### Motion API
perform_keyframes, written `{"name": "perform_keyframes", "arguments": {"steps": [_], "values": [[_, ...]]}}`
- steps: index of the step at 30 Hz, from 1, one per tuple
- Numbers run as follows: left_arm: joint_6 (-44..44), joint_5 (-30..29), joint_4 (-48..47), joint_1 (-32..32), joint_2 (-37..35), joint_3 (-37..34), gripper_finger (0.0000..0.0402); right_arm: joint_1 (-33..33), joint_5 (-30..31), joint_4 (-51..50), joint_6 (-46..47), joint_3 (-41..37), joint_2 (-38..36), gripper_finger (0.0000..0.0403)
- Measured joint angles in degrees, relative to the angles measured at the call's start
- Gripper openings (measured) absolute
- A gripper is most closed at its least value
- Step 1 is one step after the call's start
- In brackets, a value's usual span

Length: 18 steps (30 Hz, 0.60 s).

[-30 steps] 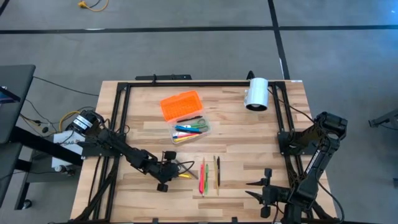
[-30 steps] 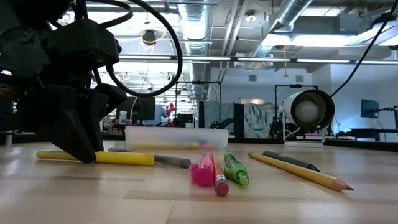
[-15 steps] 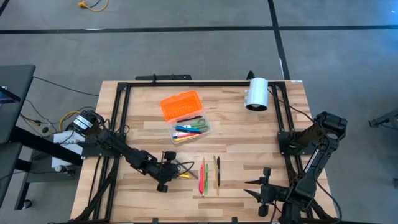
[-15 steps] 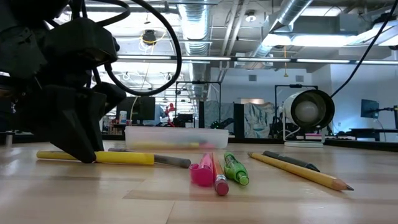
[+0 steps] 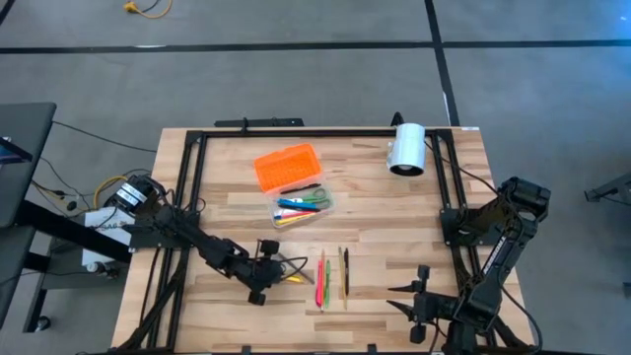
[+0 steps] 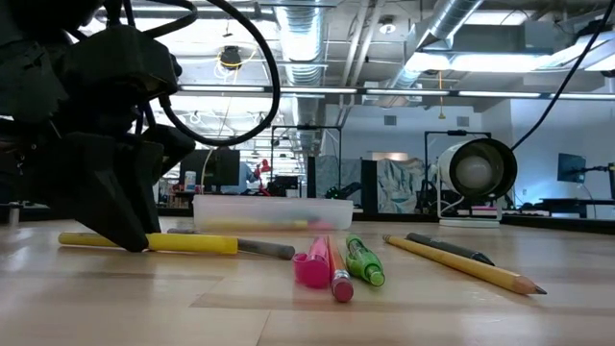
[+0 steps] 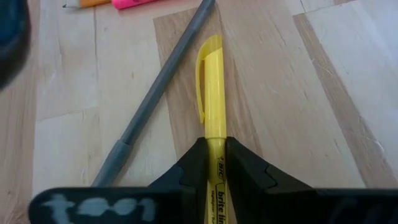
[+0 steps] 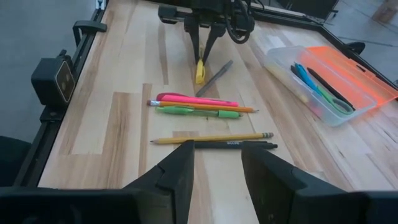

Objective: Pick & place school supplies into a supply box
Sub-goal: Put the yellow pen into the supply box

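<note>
Nothing has shifted: our left gripper [image 7: 216, 163] stays pinched on the yellow highlighter [image 7: 211, 93] on the table [image 5: 394, 227]; lifting comes next, we reckon.

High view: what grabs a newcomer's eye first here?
The left gripper at the table's front-left, its fingers shut on a yellow highlighter lying flat on the wood beside a grey pen. Then the orange lid near the table's middle, with the clear supply box next to it already holding a few supplies. The right gripper waits open at the front-right.
</note>
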Motion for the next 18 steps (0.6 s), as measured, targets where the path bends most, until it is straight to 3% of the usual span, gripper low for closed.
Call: {"name": "perform_keyframes", "arguments": {"steps": [18], "values": [[2.4,-1.8,-0.5,-0.6,0.0,0.9,0.0039,0.0,0.0,0.0,0.0,0.0,0.0,0.0127]]}}
